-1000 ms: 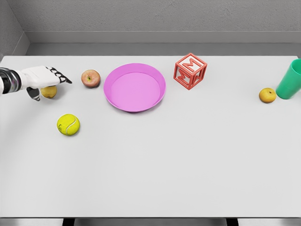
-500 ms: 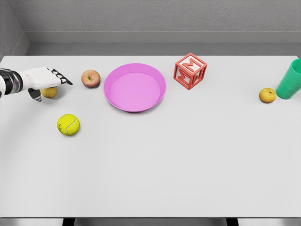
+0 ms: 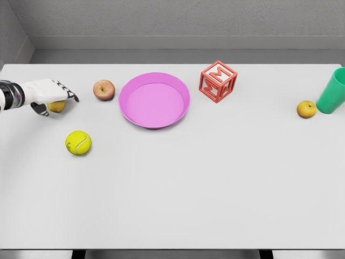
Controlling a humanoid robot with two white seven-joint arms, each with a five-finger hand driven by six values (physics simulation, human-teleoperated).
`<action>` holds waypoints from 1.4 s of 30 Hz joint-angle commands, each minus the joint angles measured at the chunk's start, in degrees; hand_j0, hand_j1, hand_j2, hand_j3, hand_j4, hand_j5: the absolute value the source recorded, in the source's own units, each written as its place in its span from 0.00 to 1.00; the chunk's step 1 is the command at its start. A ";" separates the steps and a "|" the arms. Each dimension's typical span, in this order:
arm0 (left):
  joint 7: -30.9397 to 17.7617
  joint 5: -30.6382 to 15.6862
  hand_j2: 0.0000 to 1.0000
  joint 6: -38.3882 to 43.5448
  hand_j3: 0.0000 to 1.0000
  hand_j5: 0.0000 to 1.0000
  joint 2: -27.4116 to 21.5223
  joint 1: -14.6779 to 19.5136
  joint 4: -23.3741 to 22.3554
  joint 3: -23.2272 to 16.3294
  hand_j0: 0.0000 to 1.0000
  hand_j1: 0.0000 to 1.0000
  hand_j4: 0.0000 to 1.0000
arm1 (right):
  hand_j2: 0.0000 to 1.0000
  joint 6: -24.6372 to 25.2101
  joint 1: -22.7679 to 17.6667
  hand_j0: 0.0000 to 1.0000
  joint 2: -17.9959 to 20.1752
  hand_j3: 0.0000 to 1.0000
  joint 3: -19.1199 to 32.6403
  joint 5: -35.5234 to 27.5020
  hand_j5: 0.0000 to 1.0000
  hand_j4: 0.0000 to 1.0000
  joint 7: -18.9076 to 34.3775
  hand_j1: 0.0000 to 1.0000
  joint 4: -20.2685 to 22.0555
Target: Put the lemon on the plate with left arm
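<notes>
Left hand (image 3: 47, 92) draped over lemon (image 3: 56, 106) at table's (image 3: 215, 183) far-left edge, fingers curling round it but prob not clamped yet. Pink plate (image 3: 129, 105) well to the right, past apple (image 3: 103, 89), so carry needs clearance.

I see yellow lemon (image 3: 57, 106) at far-left of surface, mostly hidden under hand; pink plate (image 3: 154, 100) upright, empty, well to its right.
</notes>
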State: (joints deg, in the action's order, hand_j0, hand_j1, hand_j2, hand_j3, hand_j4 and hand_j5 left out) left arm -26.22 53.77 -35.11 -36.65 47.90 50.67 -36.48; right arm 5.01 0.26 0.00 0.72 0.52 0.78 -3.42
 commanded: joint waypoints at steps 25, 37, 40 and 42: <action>-0.24 -0.42 0.45 0.11 0.45 0.45 -0.53 -0.35 0.04 0.18 0.45 0.45 0.45 | 1.00 0.00 0.00 1.00 0.00 1.00 -0.01 0.01 1.00 1.00 0.01 1.00 -0.01; -0.06 -0.86 0.40 0.11 0.40 0.40 -0.79 -0.70 0.92 0.27 0.40 0.40 0.40 | 1.00 0.00 0.00 1.00 0.00 1.00 -0.01 0.01 1.00 1.00 0.01 1.00 -0.01; -0.06 -1.04 0.40 0.11 0.40 0.40 -1.05 -0.88 2.86 0.36 0.40 0.40 0.40 | 1.00 0.00 0.00 1.00 0.00 1.00 -0.01 0.01 1.00 1.00 0.01 1.00 -0.01; -0.06 -1.04 0.40 0.11 0.40 0.40 -1.05 -0.97 3.21 0.36 0.40 0.40 0.40 | 1.00 0.00 0.00 1.00 0.00 1.00 -0.01 0.01 1.00 1.00 0.01 1.00 -0.01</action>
State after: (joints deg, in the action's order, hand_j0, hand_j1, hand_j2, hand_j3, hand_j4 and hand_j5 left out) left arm -26.21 53.25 -34.99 -37.60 46.93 53.18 -36.17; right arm 5.01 0.26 0.00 0.72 0.52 0.78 -3.43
